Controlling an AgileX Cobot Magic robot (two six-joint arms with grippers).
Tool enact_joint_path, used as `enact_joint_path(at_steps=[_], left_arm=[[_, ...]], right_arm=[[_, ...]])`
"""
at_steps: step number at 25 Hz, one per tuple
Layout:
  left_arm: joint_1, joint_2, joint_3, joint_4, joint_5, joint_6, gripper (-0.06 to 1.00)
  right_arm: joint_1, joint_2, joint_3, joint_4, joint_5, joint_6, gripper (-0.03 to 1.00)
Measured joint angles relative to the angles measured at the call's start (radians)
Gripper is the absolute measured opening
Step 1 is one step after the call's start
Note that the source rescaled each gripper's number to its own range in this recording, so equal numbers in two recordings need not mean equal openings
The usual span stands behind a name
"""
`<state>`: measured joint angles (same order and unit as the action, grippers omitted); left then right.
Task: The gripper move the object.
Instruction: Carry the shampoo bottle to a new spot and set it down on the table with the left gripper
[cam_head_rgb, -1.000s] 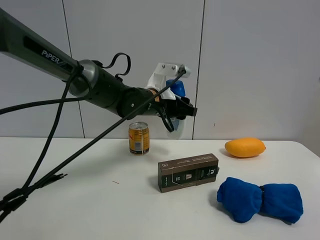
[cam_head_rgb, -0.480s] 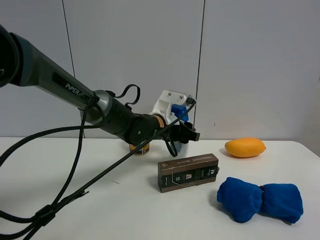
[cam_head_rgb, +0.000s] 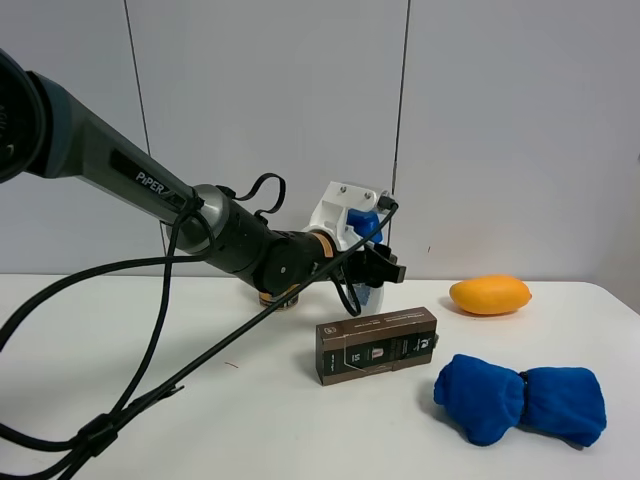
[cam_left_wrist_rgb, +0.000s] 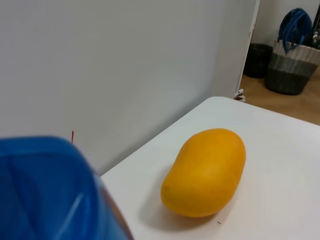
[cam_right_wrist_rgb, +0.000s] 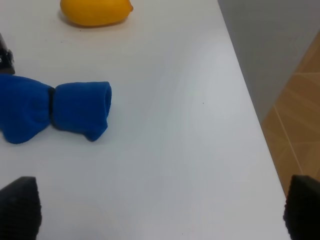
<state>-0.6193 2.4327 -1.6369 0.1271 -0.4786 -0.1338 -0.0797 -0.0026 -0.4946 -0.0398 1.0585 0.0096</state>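
Note:
The white shampoo bottle (cam_head_rgb: 366, 296) with its blue flip cap (cam_head_rgb: 364, 224) stands upright at the back middle of the table, just behind the brown box. My left gripper (cam_head_rgb: 366, 272), a black claw below a white bracket, is shut on the bottle's body. I cannot tell whether the bottle's base touches the table. In the left wrist view only the blue cap (cam_left_wrist_rgb: 45, 192) shows, very close, and no fingers. My right gripper (cam_right_wrist_rgb: 160, 210) is open and empty over the table's right part, and its dark fingertips (cam_right_wrist_rgb: 19, 207) show at the frame's corners.
A brown box (cam_head_rgb: 377, 344) lies in front of the bottle. An orange mango (cam_head_rgb: 490, 294) lies to its right and also shows in the left wrist view (cam_left_wrist_rgb: 205, 172). A blue cloth bundle (cam_head_rgb: 520, 398) is at front right. The gold can (cam_head_rgb: 287, 299) is mostly hidden behind the arm. The table's right edge (cam_right_wrist_rgb: 250, 115) drops to the floor.
My left arm has come down and slightly right with the bottle, from well above the table to near its surface. The can is now covered by the arm.

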Motion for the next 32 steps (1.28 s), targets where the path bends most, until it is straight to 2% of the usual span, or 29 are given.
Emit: enact_joint_path(at_steps=[20,21,22,23,24,25,27,32], left_arm=[[0.000,0.023,-0.009,-0.002,-0.015,-0.009,0.01],[0.000,0.023,-0.009,-0.002,-0.018,-0.020,0.08],[0.000,0.023,-0.009,-0.003,-0.025,-0.032,0.30],[0.000,0.023,-0.010,-0.003,-0.030,-0.047,0.58],[0.000,0.023,-0.011,-0.003,-0.035,-0.061,0.76],[0.000,0.023,-0.011,-0.003,-0.035,-0.068,0.85],[0.000,0.023,-0.011,-0.003,-0.035,-0.080,0.95],[0.000,0.023,-0.011,-0.003,-0.038,-0.089,0.98]], right_arm=[[0.000,0.000,0.000,0.000,0.000,0.000,1.00],[0.000,0.000,0.000,0.000,0.000,0.000,1.00],[0.000,0.000,0.000,0.000,0.000,0.000,1.00],[0.000,0.000,0.000,0.000,0.000,0.000,1.00],[0.000,0.000,0.000,0.000,0.000,0.000,1.00],[0.000,0.000,0.000,0.000,0.000,0.000,1.00],[0.000,0.000,0.000,0.000,0.000,0.000,1.00],[0.000,0.000,0.000,0.000,0.000,0.000,1.00]])
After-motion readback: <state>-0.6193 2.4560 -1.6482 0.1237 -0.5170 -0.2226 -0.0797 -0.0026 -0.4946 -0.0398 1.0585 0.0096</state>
